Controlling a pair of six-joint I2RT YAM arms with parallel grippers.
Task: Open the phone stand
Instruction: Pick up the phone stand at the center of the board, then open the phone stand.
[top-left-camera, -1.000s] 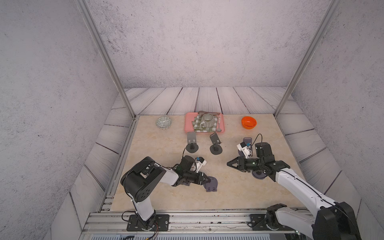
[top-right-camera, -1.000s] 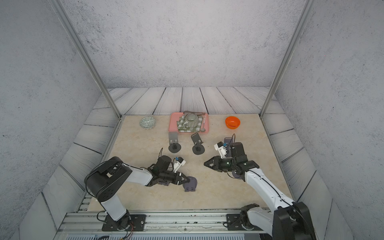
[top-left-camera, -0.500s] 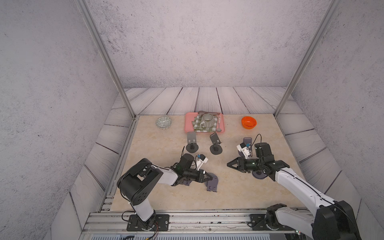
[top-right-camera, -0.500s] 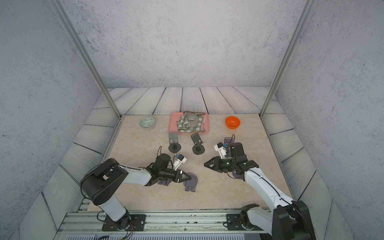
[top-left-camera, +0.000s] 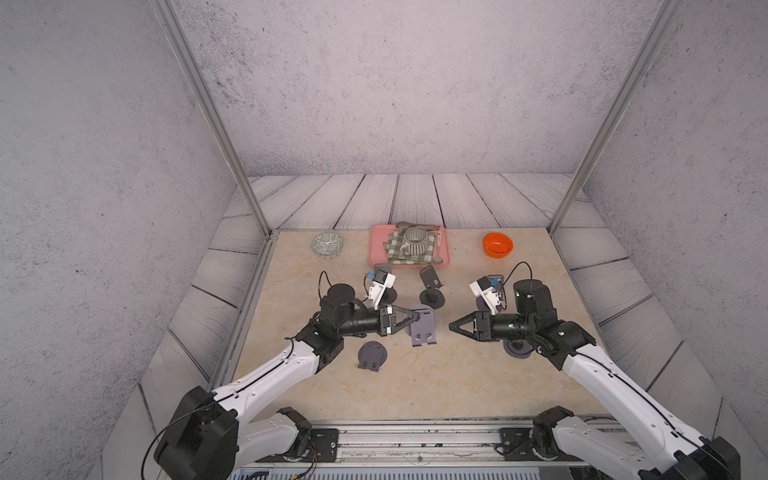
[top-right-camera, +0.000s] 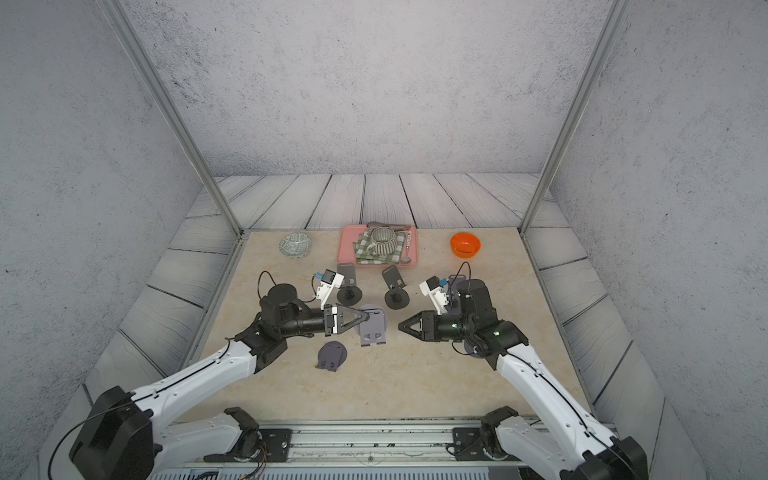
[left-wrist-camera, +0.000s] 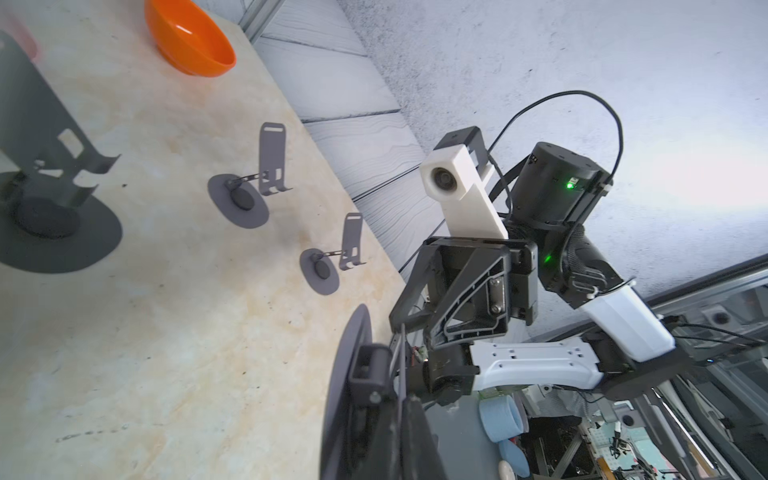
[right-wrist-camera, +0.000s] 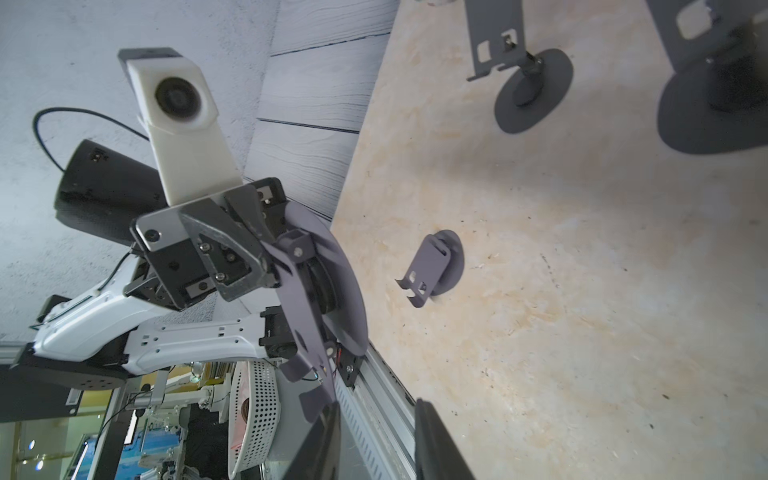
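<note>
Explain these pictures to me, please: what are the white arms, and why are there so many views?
These are two robot arms mounted along the edge of the table, each ending in a two-fingered gripper. Two pictures look down from two overhead cameras; two come from cameras on the wrists. The left gripper is shut on a grey-purple phone stand. The right gripper is open and empty, facing it. On the table: a folded stand, upright stands, a pink tray with a cup, an orange bowl, a patterned bowl.
</note>
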